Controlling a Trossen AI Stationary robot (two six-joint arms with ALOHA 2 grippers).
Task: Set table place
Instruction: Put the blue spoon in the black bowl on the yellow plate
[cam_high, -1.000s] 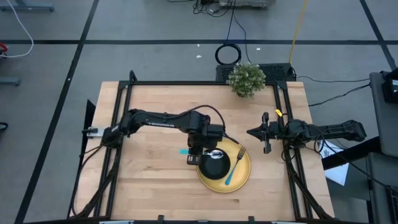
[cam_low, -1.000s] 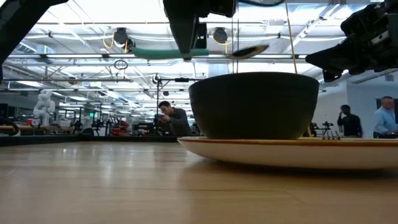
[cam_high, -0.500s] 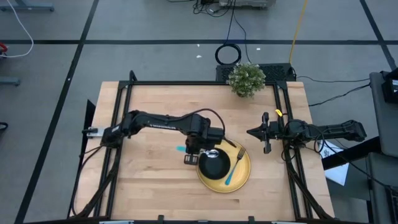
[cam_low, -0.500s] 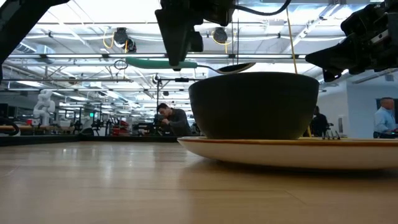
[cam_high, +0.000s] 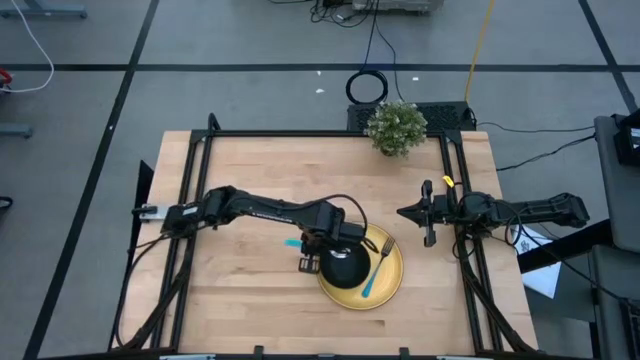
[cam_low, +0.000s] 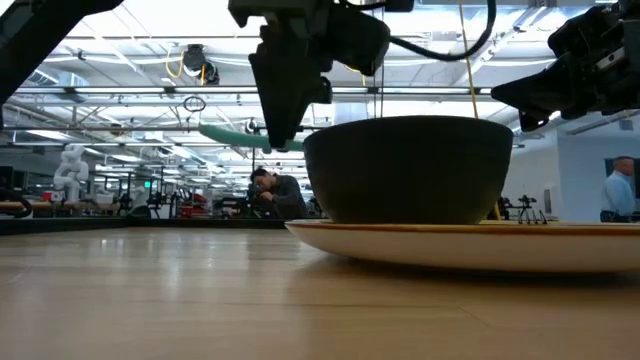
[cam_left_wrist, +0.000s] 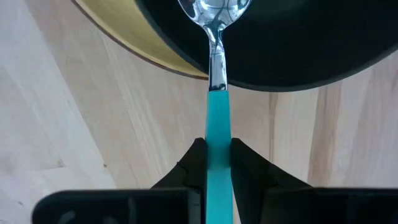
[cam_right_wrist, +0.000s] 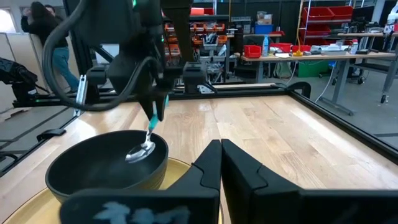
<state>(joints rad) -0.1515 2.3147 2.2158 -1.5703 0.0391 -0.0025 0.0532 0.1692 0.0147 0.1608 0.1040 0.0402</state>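
A round yellow plate (cam_high: 385, 285) lies on the wooden table (cam_high: 250, 170), right of centre. A black bowl (cam_high: 343, 267) stands on the plate's left part. A fork with a turquoise handle (cam_high: 377, 268) lies on the plate to the right of the bowl. My left gripper (cam_high: 310, 252) is just left of the bowl, shut on a spoon (cam_left_wrist: 216, 74) with a turquoise handle. The spoon's metal head (cam_right_wrist: 142, 151) is down inside the bowl. My right gripper (cam_high: 402, 212) is shut and empty above the table's right side. My left gripper pinches the spoon's turquoise handle (cam_left_wrist: 217, 134) between its two fingers (cam_left_wrist: 194, 163), back from the metal neck. The fingers come from above and lie across the handle. The spoon slants, handle end up over the table (cam_low: 225, 133), head low in the bowl. I cannot tell whether the head touches the bowl.
A small green potted plant (cam_high: 396, 127) stands at the table's far edge. Black frame rails (cam_high: 200, 200) run along the left and right sides. Bare wood lies left of the plate and along the near edge. People show in the room beyond the table.
My left gripper has gone down beside the bowl and tipped, still shut on the spoon. The spoon, held level above the bowl's rim a second ago, now slants with its head lowered into the bowl.
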